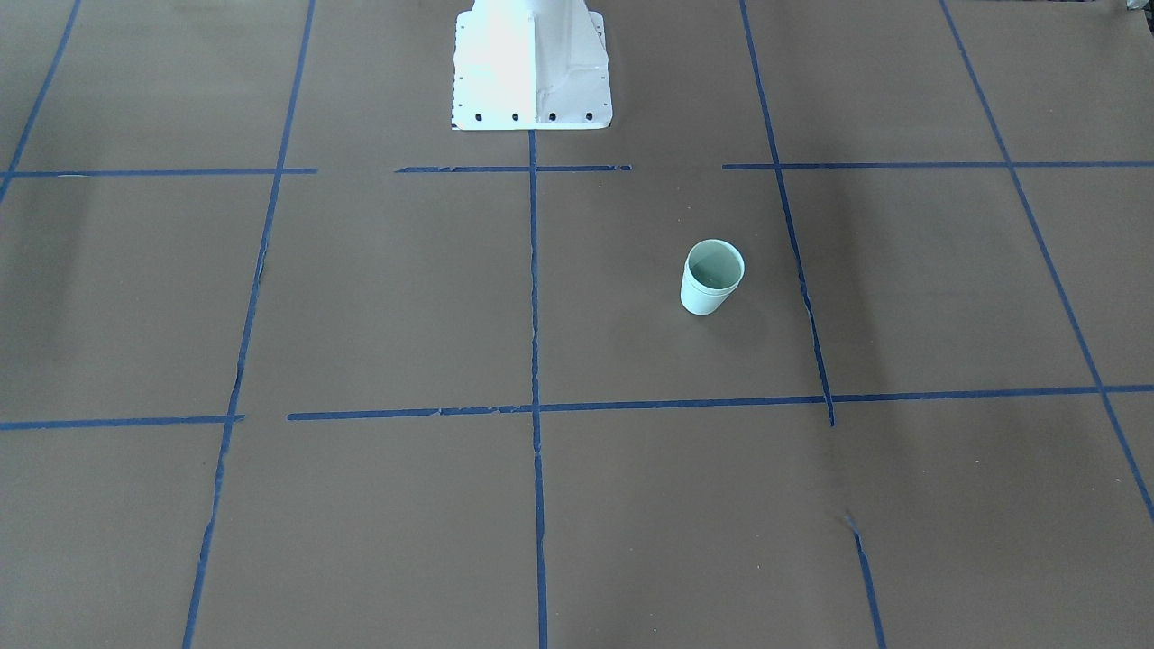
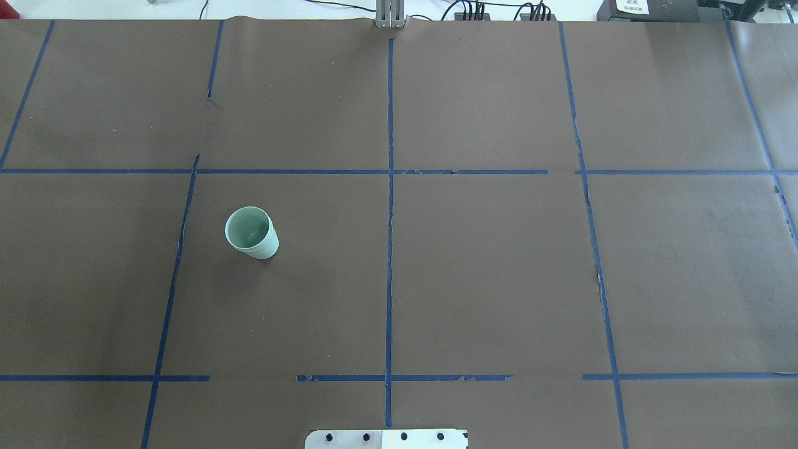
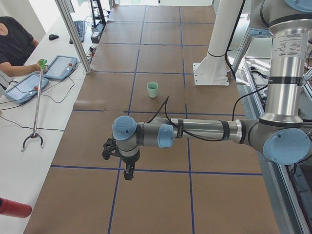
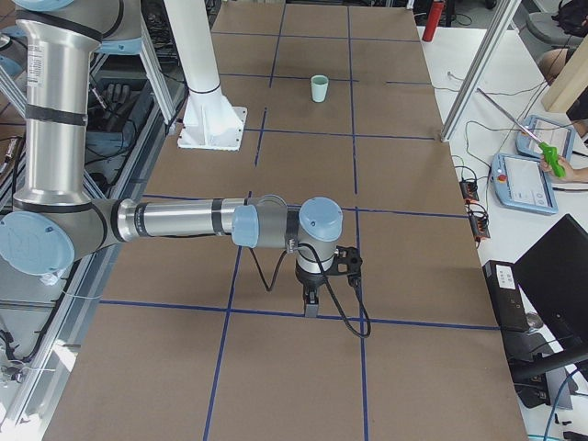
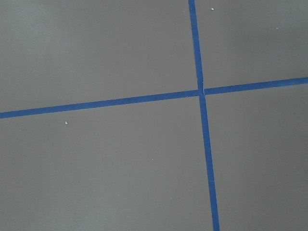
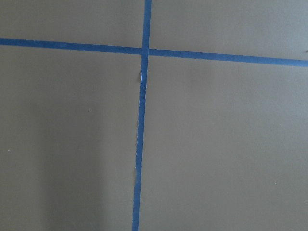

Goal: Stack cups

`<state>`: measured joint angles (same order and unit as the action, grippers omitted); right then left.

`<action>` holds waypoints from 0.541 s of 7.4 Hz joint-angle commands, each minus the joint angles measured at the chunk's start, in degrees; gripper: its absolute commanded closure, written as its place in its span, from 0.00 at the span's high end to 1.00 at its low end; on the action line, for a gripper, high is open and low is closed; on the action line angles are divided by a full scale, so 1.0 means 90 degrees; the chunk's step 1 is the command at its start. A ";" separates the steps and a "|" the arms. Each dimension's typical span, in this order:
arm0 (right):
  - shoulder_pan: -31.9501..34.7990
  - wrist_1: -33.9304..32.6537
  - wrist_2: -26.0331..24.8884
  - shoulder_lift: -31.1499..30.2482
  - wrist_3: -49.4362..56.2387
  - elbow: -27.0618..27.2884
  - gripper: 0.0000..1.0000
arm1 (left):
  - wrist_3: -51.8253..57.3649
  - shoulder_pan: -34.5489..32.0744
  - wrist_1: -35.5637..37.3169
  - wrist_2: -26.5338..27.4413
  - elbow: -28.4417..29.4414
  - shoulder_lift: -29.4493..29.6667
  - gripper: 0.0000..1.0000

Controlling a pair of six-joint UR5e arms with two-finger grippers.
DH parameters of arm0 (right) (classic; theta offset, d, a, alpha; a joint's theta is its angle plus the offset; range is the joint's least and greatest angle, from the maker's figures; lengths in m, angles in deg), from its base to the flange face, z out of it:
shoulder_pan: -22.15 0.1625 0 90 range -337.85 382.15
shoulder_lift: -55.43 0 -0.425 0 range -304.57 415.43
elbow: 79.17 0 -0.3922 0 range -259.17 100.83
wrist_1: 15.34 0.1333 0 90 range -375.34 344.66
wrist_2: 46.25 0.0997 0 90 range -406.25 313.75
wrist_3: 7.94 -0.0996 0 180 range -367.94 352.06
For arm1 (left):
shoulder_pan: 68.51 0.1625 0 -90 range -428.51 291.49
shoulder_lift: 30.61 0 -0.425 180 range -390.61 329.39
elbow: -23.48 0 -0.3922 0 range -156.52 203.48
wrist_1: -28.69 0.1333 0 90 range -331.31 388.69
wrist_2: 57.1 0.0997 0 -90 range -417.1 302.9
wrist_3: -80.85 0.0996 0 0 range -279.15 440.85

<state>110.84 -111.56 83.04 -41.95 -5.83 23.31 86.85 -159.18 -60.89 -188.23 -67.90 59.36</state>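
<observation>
One pale mint-green cup (image 1: 712,277) stands upright on the brown paper, on the robot's left half of the table (image 2: 251,232). It also shows small in the exterior left view (image 3: 152,89) and the exterior right view (image 4: 319,88). I cannot tell whether a second cup sits nested inside it; no separate second cup is in view. My left gripper (image 3: 127,174) points down at the table's left end, far from the cup. My right gripper (image 4: 310,308) points down at the right end. I cannot tell whether either is open or shut. Both wrist views show only paper and tape.
Blue tape lines (image 2: 389,249) mark a grid on the brown paper. The white robot base (image 1: 532,63) stands at the robot's edge. An operator with a long grabber tool (image 3: 36,107) and tablets (image 3: 61,67) sits across the table. A red bottle (image 3: 12,207) stands beside it.
</observation>
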 commanded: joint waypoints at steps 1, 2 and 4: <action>0.0000 0.0007 0.0000 0.0000 0.0000 0.0000 1.00 | -0.0002 -0.0004 0.0012 -0.0281 0.0026 -0.0016 1.00; 0.0000 -0.0003 0.0000 0.0000 0.0000 0.0000 1.00 | 0.0017 -0.0004 -0.0017 -0.0806 0.0084 -0.0151 1.00; 0.0000 -0.0003 0.0000 0.0000 0.0000 0.0000 1.00 | 0.0017 0.0006 -0.0017 -0.0831 0.0095 -0.0153 1.00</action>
<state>110.84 -111.54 83.04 -41.95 -5.83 23.31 86.98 -159.17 -61.01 -194.95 -67.15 58.14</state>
